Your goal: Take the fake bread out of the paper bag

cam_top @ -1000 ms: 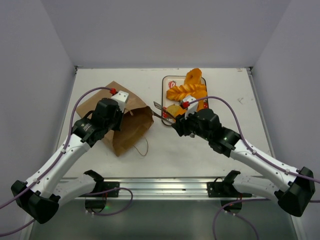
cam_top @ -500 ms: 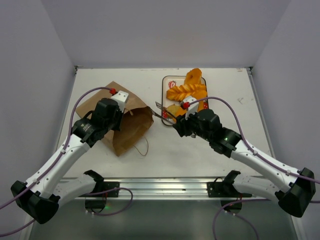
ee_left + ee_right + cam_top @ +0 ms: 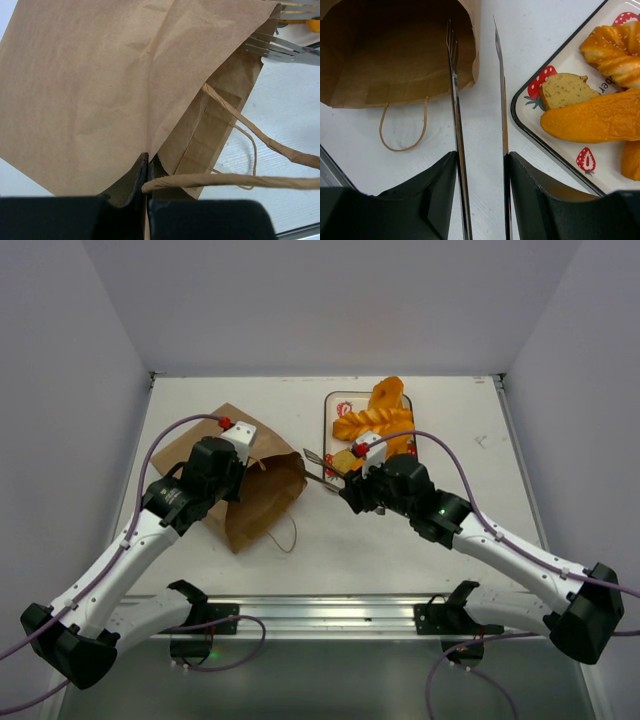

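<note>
White tabletop (image 3: 470, 530), two arms reaching in from the bottom edge.

Bag (image 3: 265, 495) lies on its side, left of centre in the top view, mouth toward the middle. One loop handle (image 3: 402, 135) trails on the tabletop in front of the mouth. The far inside is shadowed, so I cannot tell what it holds.

Strawberry-print tray (image 3: 328, 420) sits upper centre-right, apart from the bag.

Bread (image 3: 380, 420) in view all lies on the tray: a braided loaf (image 3: 615, 50), a long loaf (image 3: 592, 117) and a pale piece (image 3: 567, 90) just beside its near rim.

Metal tongs (image 3: 456, 100) point at the bag mouth. The blades are apart, the left tip over the opening and the right tip over bare tabletop beside the bag's edge.

Left gripper (image 3: 148, 165) is fully closed, pinching the bag's upper paper wall at the mouth.

Right gripper (image 3: 481, 156) is part-closed, fingers pressed on the outsides of the two tong arms, holding the tongs.
</note>
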Controlling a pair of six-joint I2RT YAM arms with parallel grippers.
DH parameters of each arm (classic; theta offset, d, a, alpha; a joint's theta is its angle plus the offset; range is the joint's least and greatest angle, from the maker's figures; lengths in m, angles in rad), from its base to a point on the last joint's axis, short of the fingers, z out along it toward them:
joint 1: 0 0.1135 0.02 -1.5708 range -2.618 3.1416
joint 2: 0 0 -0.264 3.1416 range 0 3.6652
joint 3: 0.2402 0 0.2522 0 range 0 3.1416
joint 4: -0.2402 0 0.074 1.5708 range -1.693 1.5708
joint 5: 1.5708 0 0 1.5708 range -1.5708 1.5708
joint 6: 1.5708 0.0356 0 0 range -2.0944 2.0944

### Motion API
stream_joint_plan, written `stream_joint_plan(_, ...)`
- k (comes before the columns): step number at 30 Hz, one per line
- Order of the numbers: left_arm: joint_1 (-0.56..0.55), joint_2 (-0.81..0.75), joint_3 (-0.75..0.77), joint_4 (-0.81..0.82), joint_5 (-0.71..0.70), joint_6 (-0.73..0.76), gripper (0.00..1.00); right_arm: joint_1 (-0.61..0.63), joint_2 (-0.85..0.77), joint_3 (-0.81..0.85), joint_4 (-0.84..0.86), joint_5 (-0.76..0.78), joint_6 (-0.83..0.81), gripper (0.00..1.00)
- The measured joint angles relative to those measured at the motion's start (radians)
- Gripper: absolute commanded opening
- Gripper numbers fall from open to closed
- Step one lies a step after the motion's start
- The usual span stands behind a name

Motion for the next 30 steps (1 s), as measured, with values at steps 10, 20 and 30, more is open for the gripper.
stream_joint_plan(10,0.0,0.0,0.0,0.0,0.008,0.0,0.0,0.003,0.054,0.002,0.054,-0.018,0.004,0.36)
stream_joint_plan(20,0.0,0.0,0.0,0.001,0.027,0.0,0.0,0.028,0.091,0.003,0.1,-0.009,0.045,0.12)
stream_joint_plan(30,0.0,0.083,0.0,0.005,-0.021,-0.007,0.05,0.087,0.032,-0.069,0.145,0.115,0.123,0.03)
